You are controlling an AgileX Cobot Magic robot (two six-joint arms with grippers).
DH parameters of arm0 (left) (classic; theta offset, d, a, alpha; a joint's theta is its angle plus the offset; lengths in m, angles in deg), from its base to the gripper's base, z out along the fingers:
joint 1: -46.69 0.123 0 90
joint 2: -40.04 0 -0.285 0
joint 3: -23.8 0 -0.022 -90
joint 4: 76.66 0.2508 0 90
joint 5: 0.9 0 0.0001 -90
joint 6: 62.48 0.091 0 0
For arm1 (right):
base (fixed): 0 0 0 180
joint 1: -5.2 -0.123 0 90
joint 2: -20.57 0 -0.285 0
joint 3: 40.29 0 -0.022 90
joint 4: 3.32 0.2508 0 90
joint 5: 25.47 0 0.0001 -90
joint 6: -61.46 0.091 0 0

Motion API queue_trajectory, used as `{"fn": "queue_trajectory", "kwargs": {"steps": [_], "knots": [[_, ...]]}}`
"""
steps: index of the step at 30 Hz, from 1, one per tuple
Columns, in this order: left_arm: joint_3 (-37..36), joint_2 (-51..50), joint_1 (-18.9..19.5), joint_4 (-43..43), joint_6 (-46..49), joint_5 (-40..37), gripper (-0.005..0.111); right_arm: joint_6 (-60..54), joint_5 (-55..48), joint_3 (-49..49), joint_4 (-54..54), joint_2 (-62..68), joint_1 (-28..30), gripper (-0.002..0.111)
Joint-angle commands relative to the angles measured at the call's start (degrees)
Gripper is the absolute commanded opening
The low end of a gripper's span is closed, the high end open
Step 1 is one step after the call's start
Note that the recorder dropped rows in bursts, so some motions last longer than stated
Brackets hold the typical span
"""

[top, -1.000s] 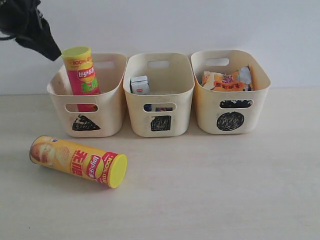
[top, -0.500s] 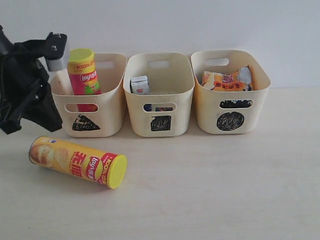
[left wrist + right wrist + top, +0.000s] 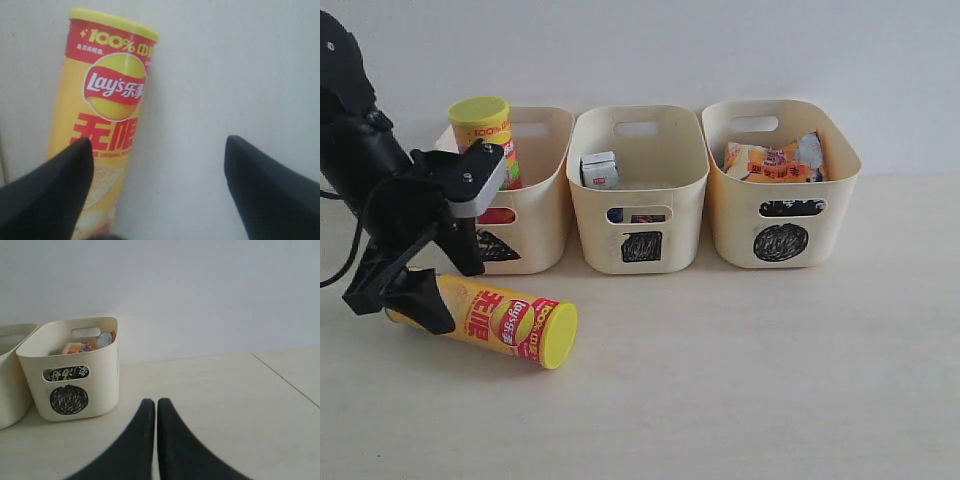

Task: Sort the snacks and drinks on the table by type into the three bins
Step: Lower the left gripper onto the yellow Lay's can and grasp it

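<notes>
Yellow chip tube lies on its side on the table, right under the left gripper; jaws spread wide, holding nothing; in the left wrist view one finger overlaps the tube's base end and the other sits over bare table, so the tube is off-centre; contact unclear; triangle bin just behind, pink tube upright inside; square bin and circle bin alongside; right gripper pressed together, empty, over the table.
</notes>
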Motion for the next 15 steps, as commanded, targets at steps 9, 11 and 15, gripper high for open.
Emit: {"fn": "queue_trajectory", "kwargs": {"steps": [9, 11, 15], "knots": [[-0.24, -5.93, -0.26, 4.9, -1.36, 8.91, 0.083, -0.15, 0.34, 0.26, 0.13, -0.27, 0.46, 0.0], [-0.24, -6.69, -0.26, 4.9, -1.36, 9.96, 0.083, -0.15, 0.34, 0.26, 0.13, -0.27, 0.46, 0.0], [-0.24, -8.51, -0.26, 5.58, -1.36, 12.05, 0.083, -0.15, 0.34, 0.26, 0.13, -0.27, 0.46, 0.0]]}}
